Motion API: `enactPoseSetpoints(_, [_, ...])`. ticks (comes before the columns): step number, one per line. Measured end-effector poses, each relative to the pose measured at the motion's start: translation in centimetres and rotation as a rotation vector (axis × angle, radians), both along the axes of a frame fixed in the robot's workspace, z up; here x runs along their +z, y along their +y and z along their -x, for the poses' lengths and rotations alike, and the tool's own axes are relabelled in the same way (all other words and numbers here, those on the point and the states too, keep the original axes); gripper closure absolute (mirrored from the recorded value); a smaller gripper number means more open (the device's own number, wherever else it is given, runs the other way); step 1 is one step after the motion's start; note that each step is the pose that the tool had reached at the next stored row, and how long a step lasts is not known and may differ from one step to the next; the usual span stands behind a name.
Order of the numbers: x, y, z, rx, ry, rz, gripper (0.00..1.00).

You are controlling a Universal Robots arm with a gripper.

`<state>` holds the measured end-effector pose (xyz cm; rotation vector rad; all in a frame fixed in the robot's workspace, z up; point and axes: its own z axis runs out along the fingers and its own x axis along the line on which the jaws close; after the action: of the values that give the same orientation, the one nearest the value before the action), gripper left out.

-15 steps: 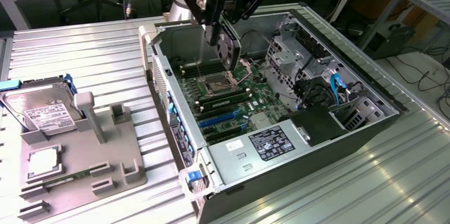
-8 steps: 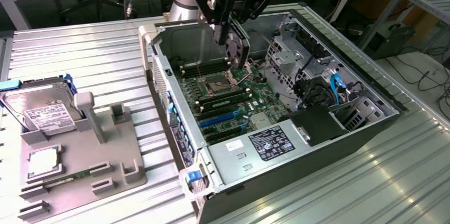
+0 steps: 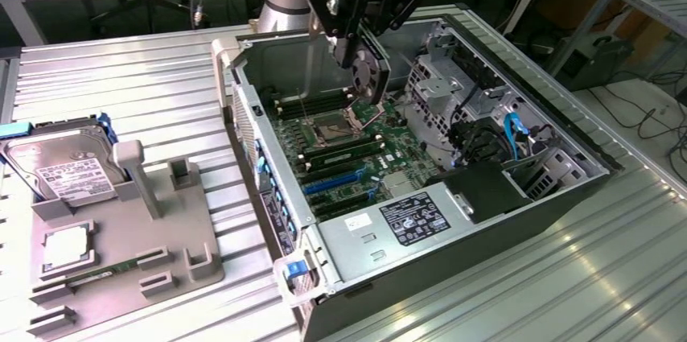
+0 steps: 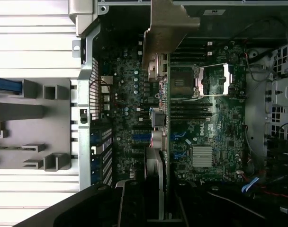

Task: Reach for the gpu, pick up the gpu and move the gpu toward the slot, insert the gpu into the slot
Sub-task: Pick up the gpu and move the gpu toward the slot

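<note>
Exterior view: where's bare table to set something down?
Bare ribbed metal table behind the grey fixture tray and to the exterior view's right of the open black computer case. Crowded inside it, under the tool holding the black fan card.

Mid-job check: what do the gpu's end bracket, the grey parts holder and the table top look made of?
End bracket of the gpu: bare sheet metal, likely steel; dull silver sheen, bent tab. Parts holder: matte grey plastic by the look; no glints. Table top: ribbed metal, probably aluminium; bright streaked reflections.
</note>
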<state>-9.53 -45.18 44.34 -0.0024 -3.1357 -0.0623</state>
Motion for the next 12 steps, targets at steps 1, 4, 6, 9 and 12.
enactPoseSetpoints(1, [-0.01, 0.00, -0.1, 0.000, 0.0000, 0.0001, 0.72])
enactPoseSetpoints(4, [-0.06, 0.00, -0.5, 0.000, 0.0000, 0.0000, 0.72])
enactPoseSetpoints(6, [-0.11, 0.00, -0.8, 0.000, 0.0000, 0.0001, 0.72])
enactPoseSetpoints(9, [-0.16, 0.00, -1.3, 0.000, 0.0001, 0.0001, 0.72])
enactPoseSetpoints(12, [-0.21, 0.00, -1.7, 0.000, 0.0000, 0.0000, 0.72])
